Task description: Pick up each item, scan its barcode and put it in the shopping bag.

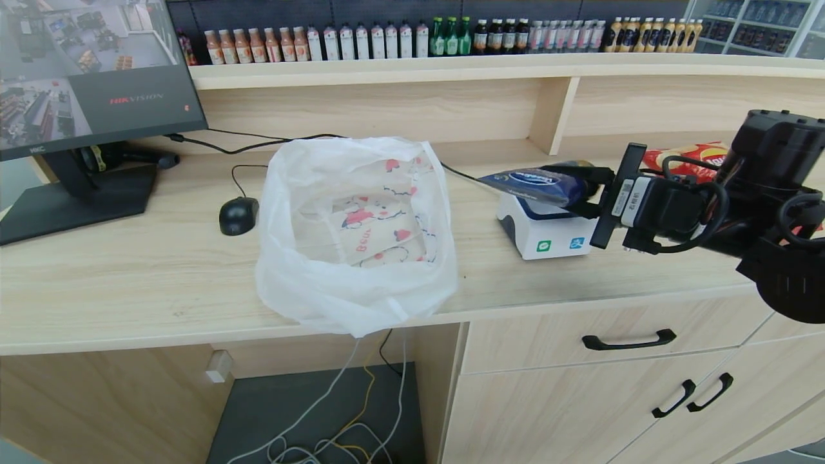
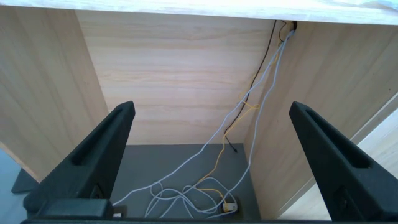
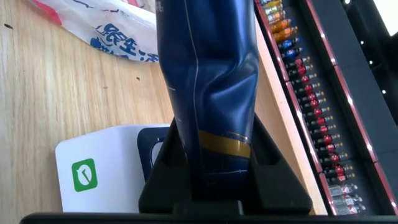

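Two grippers, one loaded.

Right gripper point(image 1: 577, 190): jaws clamped on one dark blue pack point(image 1: 532, 182), gripped at one end, the rest jutting out toward the bag. The pack hangs flat just above the scanner point(image 1: 548, 235); whether it touches the scanner cannot be told. In the right wrist view the pack point(image 3: 211, 81) runs straight out between the two fingers point(image 3: 165, 165), with the scanner's white casing point(image 3: 93, 171) underneath.

Left gripper point(image 2: 211, 107): jaws spread wide, holding nothing, hanging below the counter edge and facing the knee space with its loose cables point(image 2: 205, 193).

Task items, counted:
- Pack: one, in the right gripper, over the scanner.
- Inside the bag: no item made out; the pink and red print is the bag's own.
- Chips point(image 1: 693, 158): one red and yellow bag, on the counter behind the right arm, partly covered by it.
- Bag point(image 1: 354, 290): one, white plastic, mouth open, standing mid-counter, near the scanner but apart from it.
- Scanner: one, white box with a blue top.

Progress, as judged: no item looks bagged; the pack is at the scan step and has yet to go into the bag; the chips look untouched. None of two done.

Other stock:
- Counter point(image 1: 129, 277): one, pale wood.
- Mouse point(image 1: 238, 216): one, black, just beside the bag.
- Monitor point(image 1: 90, 77): one, at the counter's far left.
- Bottles point(image 1: 412, 38): one long row on the back shelf, too many and too small to count.
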You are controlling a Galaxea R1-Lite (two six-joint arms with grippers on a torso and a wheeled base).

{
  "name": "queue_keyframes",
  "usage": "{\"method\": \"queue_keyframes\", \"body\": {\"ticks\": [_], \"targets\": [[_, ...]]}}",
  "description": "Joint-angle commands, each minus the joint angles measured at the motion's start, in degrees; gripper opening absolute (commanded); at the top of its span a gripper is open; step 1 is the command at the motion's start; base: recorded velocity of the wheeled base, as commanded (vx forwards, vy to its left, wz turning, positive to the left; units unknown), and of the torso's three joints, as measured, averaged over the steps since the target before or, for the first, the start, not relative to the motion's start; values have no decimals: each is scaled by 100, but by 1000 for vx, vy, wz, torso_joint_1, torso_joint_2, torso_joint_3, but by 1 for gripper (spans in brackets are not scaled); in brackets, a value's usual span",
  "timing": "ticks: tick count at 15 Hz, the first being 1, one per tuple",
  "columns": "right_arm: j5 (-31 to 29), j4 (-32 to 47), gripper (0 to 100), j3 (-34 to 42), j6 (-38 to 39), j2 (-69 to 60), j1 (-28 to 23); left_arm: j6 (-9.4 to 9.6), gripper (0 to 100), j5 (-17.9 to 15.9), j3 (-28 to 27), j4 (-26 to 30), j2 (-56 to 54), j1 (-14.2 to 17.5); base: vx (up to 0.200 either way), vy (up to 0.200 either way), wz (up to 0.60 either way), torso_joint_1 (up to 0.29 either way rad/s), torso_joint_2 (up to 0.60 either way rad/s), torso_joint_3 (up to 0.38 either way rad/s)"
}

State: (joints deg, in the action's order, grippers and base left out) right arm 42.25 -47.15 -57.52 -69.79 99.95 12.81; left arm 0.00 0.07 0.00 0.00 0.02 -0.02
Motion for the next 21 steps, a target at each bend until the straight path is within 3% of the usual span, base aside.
{"method": "queue_keyframes", "body": {"ticks": [1, 21], "targets": [[-7, 4, 0, 39, 1, -19, 2, 0, 100, 1, 0, 0, -2, 2, 0, 0, 0, 0, 0, 0], [-226, 294, 0, -58, 229, -679, 37, 0, 100, 1, 0, 0, -2, -6, 0, 0, 0, 0, 0, 0]]}}
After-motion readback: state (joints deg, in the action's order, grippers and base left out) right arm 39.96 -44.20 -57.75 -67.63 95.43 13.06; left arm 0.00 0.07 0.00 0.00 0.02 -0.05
